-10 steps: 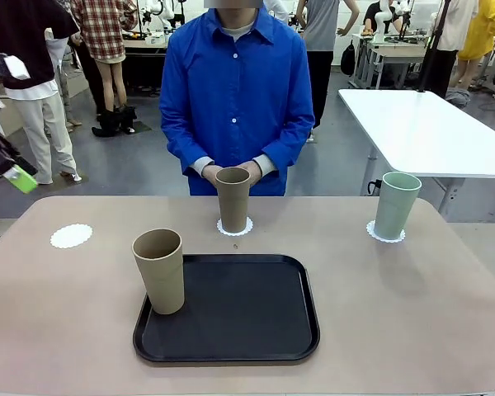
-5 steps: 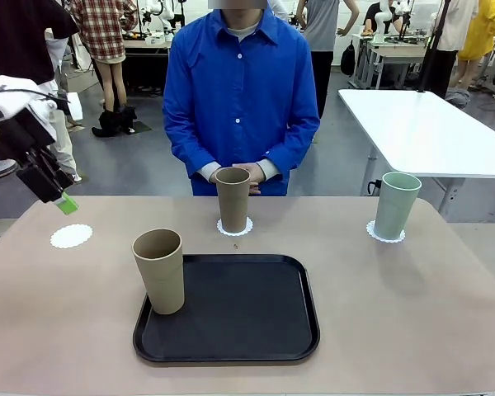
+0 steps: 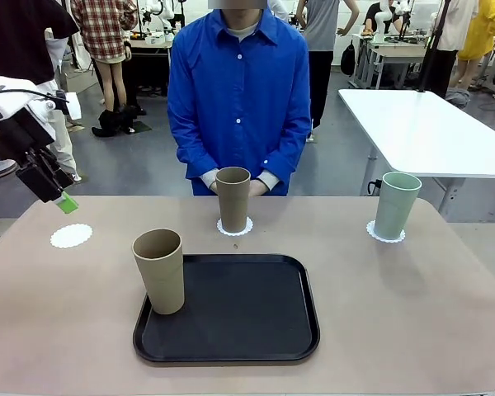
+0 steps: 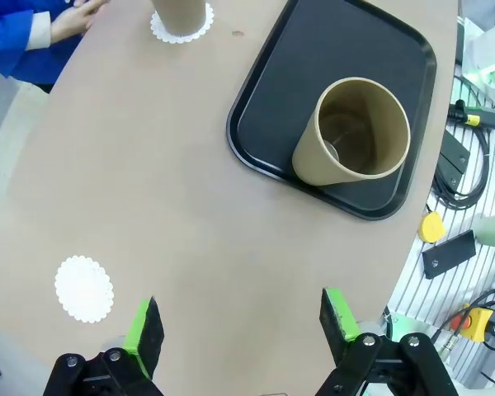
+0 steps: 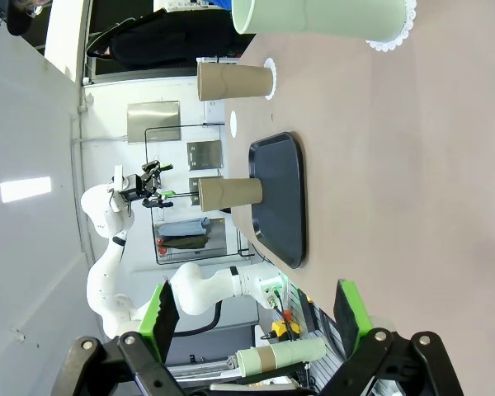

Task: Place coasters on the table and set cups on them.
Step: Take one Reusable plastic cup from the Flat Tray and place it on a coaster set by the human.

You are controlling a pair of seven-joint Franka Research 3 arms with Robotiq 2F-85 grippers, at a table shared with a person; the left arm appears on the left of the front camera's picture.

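Cups stand in three spots on the beige-pink table [image 3: 412, 322]. One tan cup [image 3: 159, 271] stands upright on the black tray [image 3: 247, 318], just inside its left rim about midway along it. A second tan cup [image 3: 233, 199] stands upright on a lacy white coaster [image 3: 247, 227] at the far middle of the table, just beyond the tray. It is directly before the person [image 3: 239, 91] in the blue shirt, whose hands are mostly hidden behind it. The mint cup [image 3: 394, 205] stands on the right-hand coaster [image 3: 372, 233] at the far right. A bare coaster [image 3: 71, 236] lies at the far left, well apart from the tray. The left pincer [image 3: 59, 196] hangs in the air above the table's far left edge, slanted downward, just up and to the left of the bare coaster and not touching it. In the left wrist view its jaws stand released and wide, with nothing between the green pads [image 4: 136, 330]. There the bare coaster lies on the table just outside one finger, and the tray with its tan cup is farther ahead. The right pincer [image 5: 256, 312] is likewise released and empty in the right wrist view, which is rolled sideways. A white robot arm and equipment beyond the table show between its fingers, the mint cup on its coaster is well apart at the picture's top edge, and the tray is off to one side.
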